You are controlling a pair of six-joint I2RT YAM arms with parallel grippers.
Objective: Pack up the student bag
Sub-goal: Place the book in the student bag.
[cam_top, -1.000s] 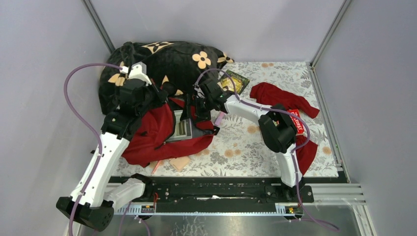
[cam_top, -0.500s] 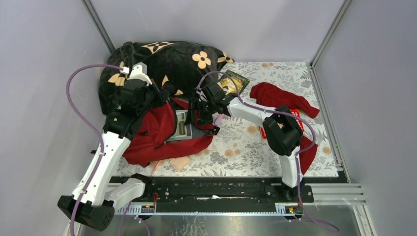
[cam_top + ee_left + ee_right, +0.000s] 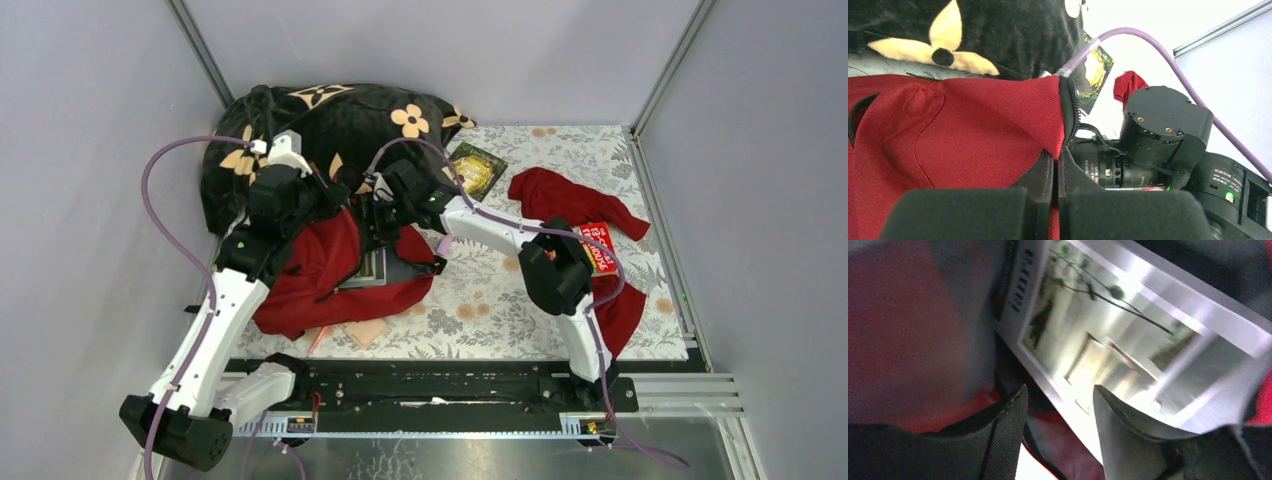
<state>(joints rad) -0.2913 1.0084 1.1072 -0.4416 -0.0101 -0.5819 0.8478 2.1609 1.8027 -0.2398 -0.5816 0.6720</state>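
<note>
The student bag (image 3: 310, 275), dark red with black zipper lines, lies at the left of the mat. My left gripper (image 3: 335, 195) is shut on the bag's zipper-edged flap (image 3: 998, 115), holding it raised; red fabric shows between its closed fingers (image 3: 1055, 160). My right gripper (image 3: 378, 225) reaches into the bag's opening over a white-bordered picture book (image 3: 1108, 335), which sits partly inside the bag (image 3: 372, 265). Its jaws stand apart, and the book's near edge runs between them (image 3: 1058, 405). In the right wrist view the bag's lining (image 3: 908, 330) is blurred.
A black plush blanket with orange flowers (image 3: 340, 120) is heaped behind the bag. A green book (image 3: 477, 167), a limp red garment (image 3: 570, 200) and a red book (image 3: 600, 245) lie at the right. A tan card (image 3: 365, 330) rests near the front edge.
My right gripper has moved left and a little higher, and its jaws have narrowed. My left gripper keeps its hold on the flap, nearly still.
</note>
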